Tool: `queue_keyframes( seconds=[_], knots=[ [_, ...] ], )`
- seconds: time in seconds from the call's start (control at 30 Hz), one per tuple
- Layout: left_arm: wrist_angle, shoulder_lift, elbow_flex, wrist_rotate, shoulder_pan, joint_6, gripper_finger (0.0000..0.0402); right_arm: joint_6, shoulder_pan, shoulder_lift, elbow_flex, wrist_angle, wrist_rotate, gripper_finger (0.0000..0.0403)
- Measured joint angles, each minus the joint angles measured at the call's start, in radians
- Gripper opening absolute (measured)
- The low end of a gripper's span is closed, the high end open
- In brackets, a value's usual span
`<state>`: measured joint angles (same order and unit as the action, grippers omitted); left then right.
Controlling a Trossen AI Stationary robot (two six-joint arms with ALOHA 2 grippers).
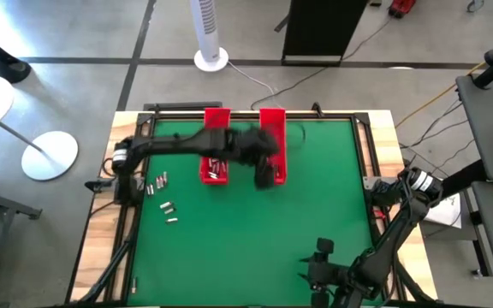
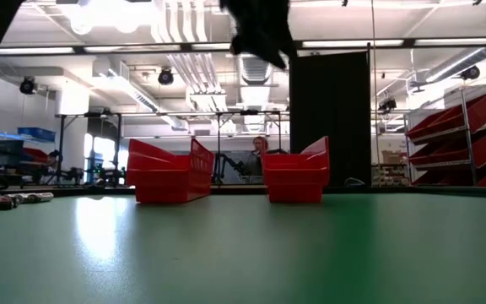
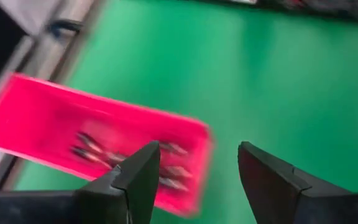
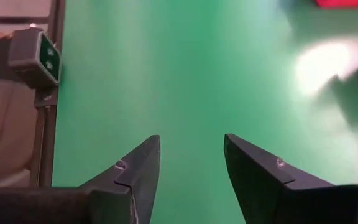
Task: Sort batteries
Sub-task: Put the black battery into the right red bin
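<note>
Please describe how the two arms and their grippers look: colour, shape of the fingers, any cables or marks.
Both arms are dark, nearly black, with jointed segments. The left gripper and right gripper each have two dark, wedge-shaped fingers tapering to points. The right gripper's fingers each show a small screw. No cables or markings on the arms are clear.

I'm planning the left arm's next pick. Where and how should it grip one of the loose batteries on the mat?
Probably from straight above, the left hand closing across the middle of one of the loose batteries. They lie flat on the mat, slightly apart near the left edge, so the round sides are free while the ends give little hold.
</note>
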<state>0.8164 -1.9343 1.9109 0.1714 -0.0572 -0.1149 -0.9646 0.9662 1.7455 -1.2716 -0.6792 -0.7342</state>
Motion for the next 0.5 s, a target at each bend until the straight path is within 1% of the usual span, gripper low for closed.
queue_keyframes(
  seconds=[0.1, 0.23, 0.37, 0.5],
  knots=[
    [0.169, 0.0, 0.053, 0.002, 0.122, -0.036, 0.0191, 0.09, -0.005, 0.0, -0.019, 0.002, -0.002, 0.018],
    [0.422, 0.0, 0.069, 0.0, 0.289, -0.145, 0.0185, 0.207, -0.015, 0.0, -0.042, 0.003, -0.021, 0.0187],
    [0.591, 0.0, 0.028, 0.0, 0.455, -0.367, 0.0182, 0.326, -0.033, -0.001, -0.054, 0.006, -0.089, 0.0189],
    [0.641, 0.0, -0.047, -0.008, 0.599, -0.615, 0.0182, 0.417, -0.067, -0.001, -0.059, 0.004, -0.142, 0.0188]
  ],
)
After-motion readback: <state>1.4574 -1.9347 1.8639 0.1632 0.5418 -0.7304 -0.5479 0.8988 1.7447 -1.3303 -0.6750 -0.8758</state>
